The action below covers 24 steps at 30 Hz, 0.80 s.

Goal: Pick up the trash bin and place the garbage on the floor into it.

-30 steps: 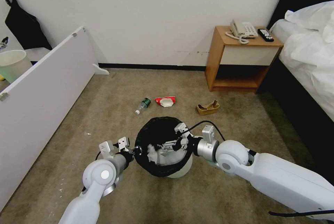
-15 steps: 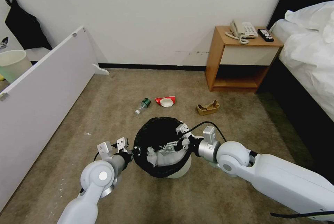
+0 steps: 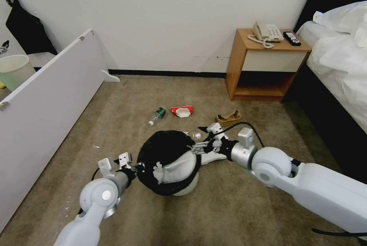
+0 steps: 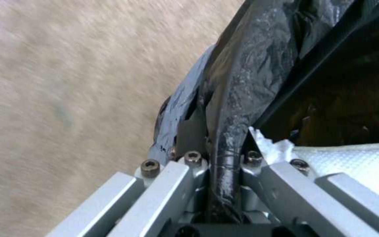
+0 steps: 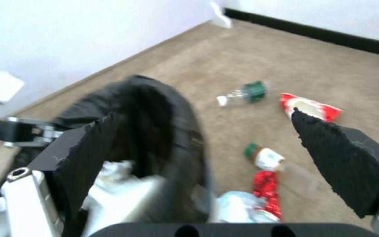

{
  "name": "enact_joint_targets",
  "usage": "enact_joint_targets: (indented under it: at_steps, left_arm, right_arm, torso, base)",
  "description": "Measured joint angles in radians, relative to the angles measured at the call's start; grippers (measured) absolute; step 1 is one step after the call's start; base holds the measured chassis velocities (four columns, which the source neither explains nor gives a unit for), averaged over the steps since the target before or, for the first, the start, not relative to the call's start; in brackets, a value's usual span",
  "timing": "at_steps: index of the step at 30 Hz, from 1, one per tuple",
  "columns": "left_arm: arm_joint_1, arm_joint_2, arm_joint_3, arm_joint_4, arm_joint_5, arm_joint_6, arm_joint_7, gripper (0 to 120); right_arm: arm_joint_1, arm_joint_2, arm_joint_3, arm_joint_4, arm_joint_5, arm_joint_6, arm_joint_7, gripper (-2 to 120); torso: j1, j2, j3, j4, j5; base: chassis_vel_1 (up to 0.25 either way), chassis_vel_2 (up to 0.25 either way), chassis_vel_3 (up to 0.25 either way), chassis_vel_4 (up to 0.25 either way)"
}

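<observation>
lying just beyond the wide-spread right gripper, a bottle is seen (nearer this arm); the trash bin rim is pinched by the left gripper.

Head view: you get even, bright indoor light with no hard glare; the white plaster wall shows dark scuffs. Straight lines bow toward the frame edges, wide-angle distortion. Soft shadow sits under the small round white bin with the crinkled black bag liner on the beige-brown short-pile carpet. Left wrist view: your carpet is smeared by motion blur; the bag folds carry dull sheen. Right wrist view: the bin is blurred, and the clear green-labelled plastic bottle is soft.
</observation>
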Motion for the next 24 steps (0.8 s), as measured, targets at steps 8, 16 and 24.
enact_joint_targets:
  at_steps: [8, 16, 24]
  left_arm:
    - [0.039, 0.035, -0.099, -0.02, 0.057, -0.009, 0.029, 1]
    - [0.172, 0.053, -0.24, -0.149, -0.034, 0.009, -0.042, 1]
    - [0.253, 0.061, -0.288, -0.263, -0.02, 0.023, -0.054, 1]
  right_arm:
    - [-0.153, -0.058, 0.187, 0.004, -0.047, 0.03, 0.018, 100]
    - [-0.183, 0.023, 0.272, -0.026, -0.14, 0.061, -0.033, 100]
    - [-0.3, 0.123, 0.399, -0.035, -0.257, 0.083, -0.026, 100]
  torso:
    - [0.0, 0.0, 0.0, -0.0007, -0.0003]
    - [0.0, 0.0, 0.0, 0.0006, 0.0]
    - [0.0, 0.0, 0.0, 0.0001, 0.0]
  base:
    - [0.0, 0.0, 0.0, 0.0]
    - [0.0, 0.0, 0.0, 0.0]
    - [0.0, 0.0, 0.0, 0.0]
